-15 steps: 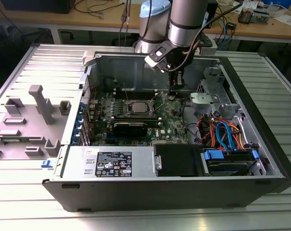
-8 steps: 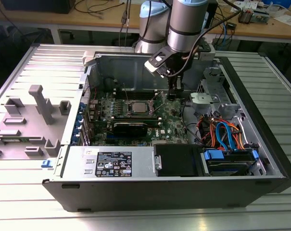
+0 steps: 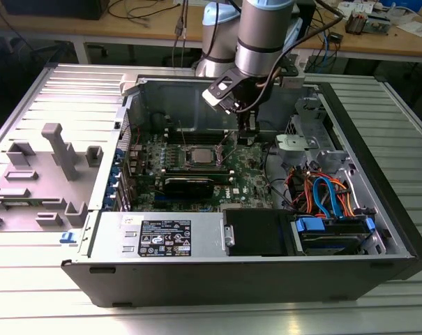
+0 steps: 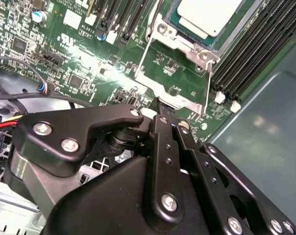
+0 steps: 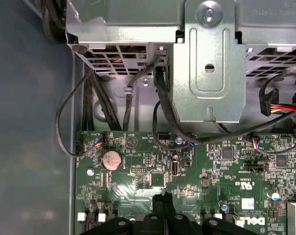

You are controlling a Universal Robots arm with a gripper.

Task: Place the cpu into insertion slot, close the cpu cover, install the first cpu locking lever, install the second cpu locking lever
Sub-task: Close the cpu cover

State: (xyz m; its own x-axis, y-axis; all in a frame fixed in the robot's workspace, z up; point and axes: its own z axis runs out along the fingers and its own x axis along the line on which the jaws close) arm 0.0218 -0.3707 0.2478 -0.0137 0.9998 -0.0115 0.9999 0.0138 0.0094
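Observation:
The cpu (image 4: 206, 14) lies flat in the insertion slot (image 4: 179, 41) on the green motherboard; in the exterior view the cpu (image 3: 199, 156) sits mid-board inside the open case. The cpu cover (image 4: 143, 58) stands raised off the socket, its window showing green board behind, its free edge tilted toward my gripper (image 4: 170, 120). The fingers are shut together with the tip touching that free edge. In the exterior view the gripper (image 3: 247, 136) hangs just to the right of the socket. The first wrist view has the gripper (image 5: 162, 199) over the board. I cannot tell the locking levers apart from the socket metal.
Long black memory slots (image 4: 245, 54) flank the socket. A metal drive cage (image 5: 209, 63) and black cables (image 5: 162, 107) stand close by. A power supply (image 3: 162, 237) and coloured cables (image 3: 322, 192) fill the case front. Grey fixtures (image 3: 57, 150) stand on the exterior view's left.

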